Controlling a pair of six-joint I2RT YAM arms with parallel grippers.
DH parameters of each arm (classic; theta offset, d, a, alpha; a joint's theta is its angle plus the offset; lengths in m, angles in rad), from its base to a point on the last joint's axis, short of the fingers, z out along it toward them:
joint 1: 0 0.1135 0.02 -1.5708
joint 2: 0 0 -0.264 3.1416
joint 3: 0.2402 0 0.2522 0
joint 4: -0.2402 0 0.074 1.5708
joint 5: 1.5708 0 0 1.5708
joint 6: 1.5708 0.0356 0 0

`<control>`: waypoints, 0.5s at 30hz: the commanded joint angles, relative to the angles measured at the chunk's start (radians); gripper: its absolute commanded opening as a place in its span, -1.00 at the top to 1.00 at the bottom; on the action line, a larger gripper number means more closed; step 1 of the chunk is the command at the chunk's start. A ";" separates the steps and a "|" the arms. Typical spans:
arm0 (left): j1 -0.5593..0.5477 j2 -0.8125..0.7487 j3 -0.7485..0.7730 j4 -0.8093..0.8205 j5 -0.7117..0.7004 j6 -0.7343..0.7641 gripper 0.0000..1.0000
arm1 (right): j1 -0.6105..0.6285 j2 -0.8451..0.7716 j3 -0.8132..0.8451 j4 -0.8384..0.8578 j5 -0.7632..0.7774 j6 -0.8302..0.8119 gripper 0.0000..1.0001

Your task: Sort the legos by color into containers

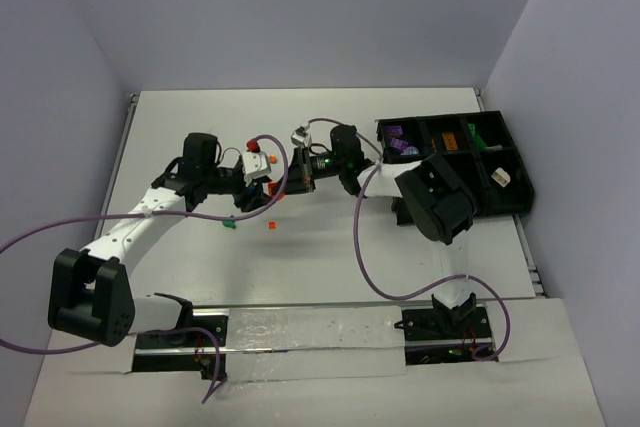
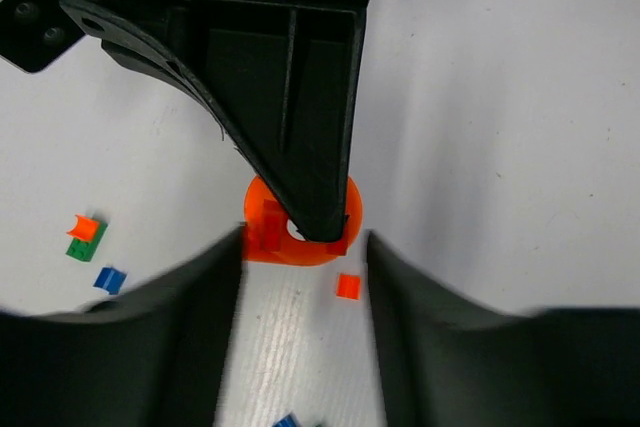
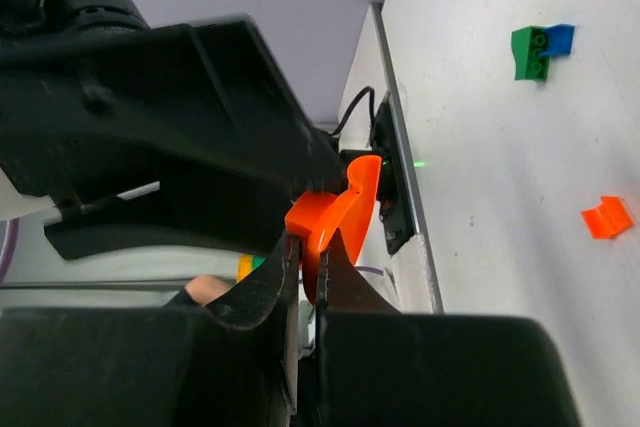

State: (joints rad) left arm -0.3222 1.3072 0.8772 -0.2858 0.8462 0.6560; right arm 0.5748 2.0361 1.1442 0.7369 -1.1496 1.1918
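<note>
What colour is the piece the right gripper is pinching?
Orange. The right wrist view shows the piece best, pinched in the right gripper.

hiding half of orange round piece (image 2: pixel 262 237) behind right gripper (image 2: pixel 318 227) | blurring left gripper's fingers (image 2: pixel 150 347), running off bottom edge | cropping blue brick (image 2: pixel 288 421) at bottom edge

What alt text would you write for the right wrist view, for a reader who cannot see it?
The right tool is shut on a curved orange piece, against a white table. Part of the left arm fills the upper left. On the table lie a green brick touching a blue brick, and a small orange brick apart.
</note>
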 commanded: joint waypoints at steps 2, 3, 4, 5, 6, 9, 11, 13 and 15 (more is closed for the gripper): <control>0.004 -0.056 0.016 -0.024 -0.011 -0.040 -0.91 | -0.068 -0.090 -0.007 0.021 -0.040 -0.036 1.00; 0.010 -0.071 0.016 -0.046 -0.013 -0.048 -0.98 | -0.115 -0.116 -0.020 -0.025 -0.042 -0.076 1.00; 0.016 -0.084 0.016 -0.049 -0.017 -0.049 -0.98 | -0.121 -0.141 -0.021 -0.090 -0.042 -0.125 1.00; 0.022 -0.099 0.014 -0.063 -0.020 -0.066 -0.99 | -0.173 -0.171 -0.012 -0.180 -0.038 -0.196 1.00; 0.034 -0.134 0.007 -0.066 -0.029 -0.085 -0.98 | -0.218 -0.239 0.019 -0.381 -0.018 -0.358 1.00; 0.038 -0.174 -0.003 -0.060 -0.094 -0.171 -0.98 | -0.292 -0.340 0.121 -0.979 0.117 -0.894 1.00; 0.039 -0.166 0.016 -0.088 -0.130 -0.221 -0.99 | -0.369 -0.437 0.133 -1.162 0.242 -1.106 1.00; 0.040 -0.148 0.033 -0.118 -0.170 -0.274 -0.99 | -0.452 -0.504 0.111 -1.258 0.323 -1.196 1.00; 0.040 -0.136 0.043 -0.137 -0.212 -0.297 -0.98 | -0.536 -0.546 0.102 -1.351 0.394 -1.298 1.00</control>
State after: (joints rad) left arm -0.2870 1.1460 0.8796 -0.3560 0.7325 0.4713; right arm 0.1439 1.6025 1.2319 -0.2248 -0.9404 0.2908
